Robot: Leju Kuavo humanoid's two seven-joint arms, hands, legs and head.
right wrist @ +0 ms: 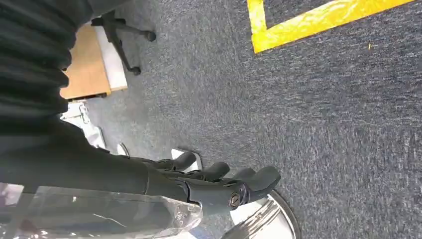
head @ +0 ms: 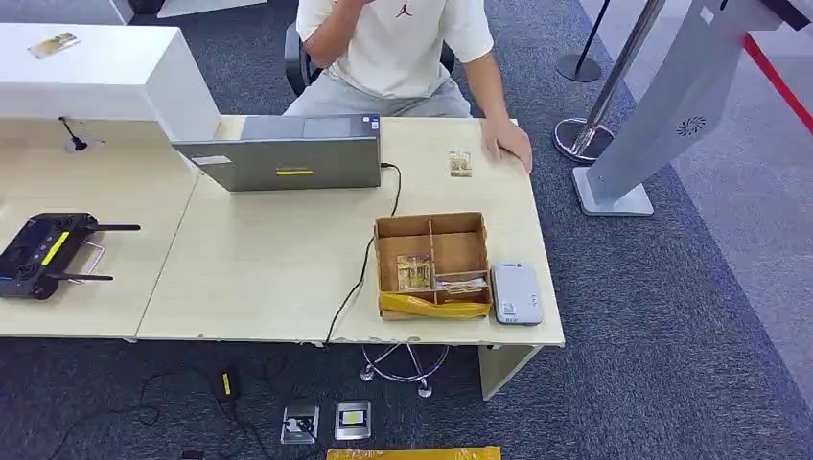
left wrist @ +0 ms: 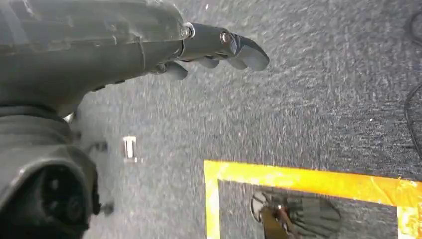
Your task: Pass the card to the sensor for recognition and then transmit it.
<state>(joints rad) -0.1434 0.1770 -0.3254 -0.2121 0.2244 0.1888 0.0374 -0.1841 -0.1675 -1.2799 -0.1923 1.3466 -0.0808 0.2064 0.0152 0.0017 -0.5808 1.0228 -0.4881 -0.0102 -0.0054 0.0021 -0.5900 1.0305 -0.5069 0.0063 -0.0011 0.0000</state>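
A cardboard box (head: 430,222) with compartments stands near the table's front right corner. One card (head: 413,272) lies in its front left cell and more cards (head: 464,285) in the cell beside it. A grey sensor (head: 517,292) lies flat against the box's right side. Another card (head: 460,164) rests on the table by a seated person's hand (head: 508,144). My left hand (left wrist: 219,47) hangs over the carpet with fingers stretched out, holding nothing. My right hand (right wrist: 219,181) also hangs low over the floor, fingers extended and holding nothing.
A laptop (head: 288,163) stands open at mid table, its cable running past the box. A black controller (head: 48,251) lies at the left, a white block (head: 96,77) behind it. A stanchion (head: 585,134) and kiosk (head: 662,105) stand right of the table. Yellow tape (left wrist: 298,177) marks the floor.
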